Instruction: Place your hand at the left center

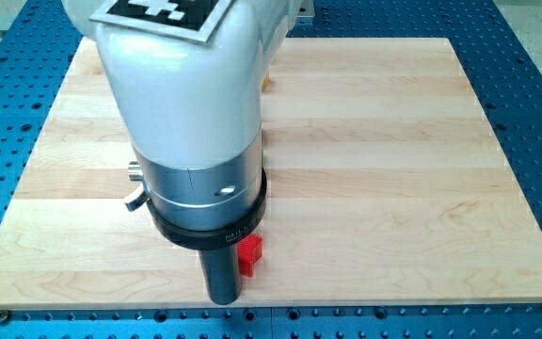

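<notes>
My tip (222,299) is at the lower end of the dark rod, near the view's bottom edge of the wooden board (393,169), a little left of the middle. A small red block (249,254) sits just to the right of the rod, touching or nearly touching it. A sliver of a yellow or orange block (266,80) shows at the right edge of the white arm body near the view's top. The arm body hides much of the board's left centre.
The white and silver arm housing (191,122) fills the upper left middle of the view. The board lies on a blue perforated table (534,113). Other blocks may be hidden behind the arm.
</notes>
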